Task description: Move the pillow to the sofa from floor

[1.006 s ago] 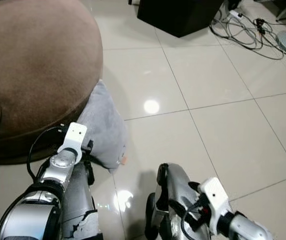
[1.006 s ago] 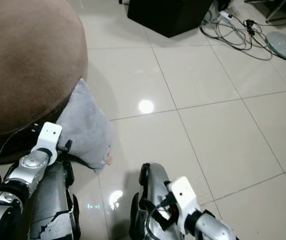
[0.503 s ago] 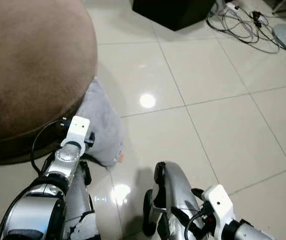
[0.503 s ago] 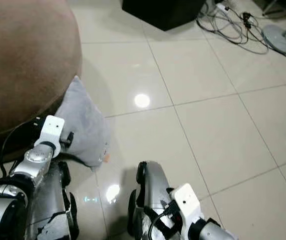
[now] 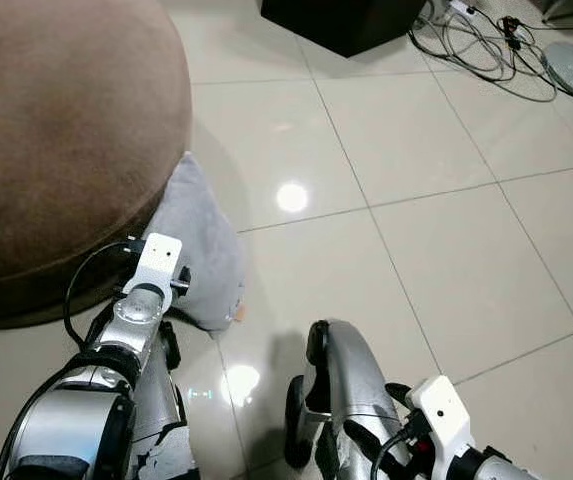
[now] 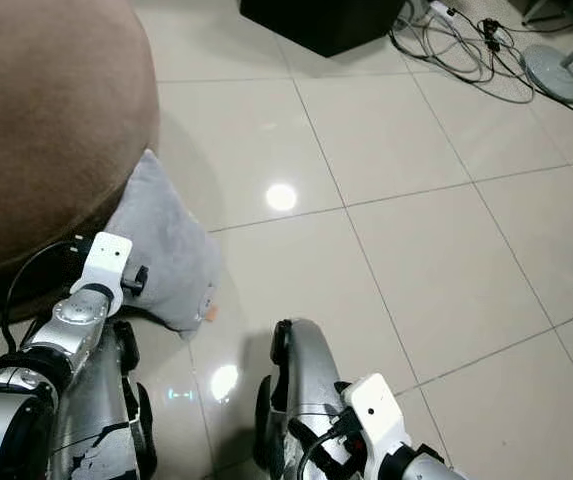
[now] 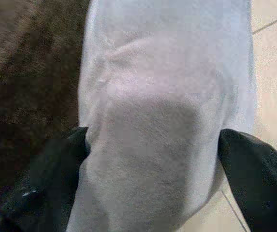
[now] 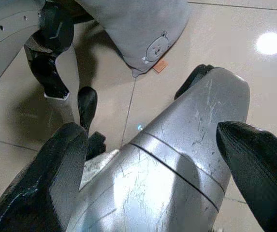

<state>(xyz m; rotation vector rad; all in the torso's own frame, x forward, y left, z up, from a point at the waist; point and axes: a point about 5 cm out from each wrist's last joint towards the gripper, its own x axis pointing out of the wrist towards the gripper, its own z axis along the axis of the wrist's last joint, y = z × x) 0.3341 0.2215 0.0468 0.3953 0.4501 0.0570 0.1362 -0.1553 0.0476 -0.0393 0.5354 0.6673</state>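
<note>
**Ana:** Jaws first: the left gripper (image 7: 153, 159) has its two black fingers (image 7: 56, 164) spread wide, one on each side of the grey pillow (image 7: 167, 96). They straddle the fabric and, as far as I can tell, do not squeeze it yet. The right gripper (image 8: 148, 159) is also apart, hanging low by the robot's own silver leg (image 8: 177, 159) with nothing between its fingers.

**Ben:** And where does the pillow lie from those left jaws?

**Ana:** Straight ahead of them, already in the gap. In the head view the left arm (image 5: 131, 320) reaches down to the pillow's near end. The pillow stands on the tiled floor (image 5: 416, 250), leaning against the rounded side of the brown sofa (image 5: 56, 130). Its long axis runs away from the robot along that side.

**Ben:** So the left arm is the nearer one.

**Ana:** By far. The right one is well apart from the pillow, across the legs. I judge the next step to be closing on the fabric, then lifting up and to the left onto the seat, which rises just beside it.

**Ben:** Anything farther out?

**Ana:** A black box (image 5: 341, 20) and a tangle of cables (image 5: 476, 50) at the far edge, well clear.
</note>
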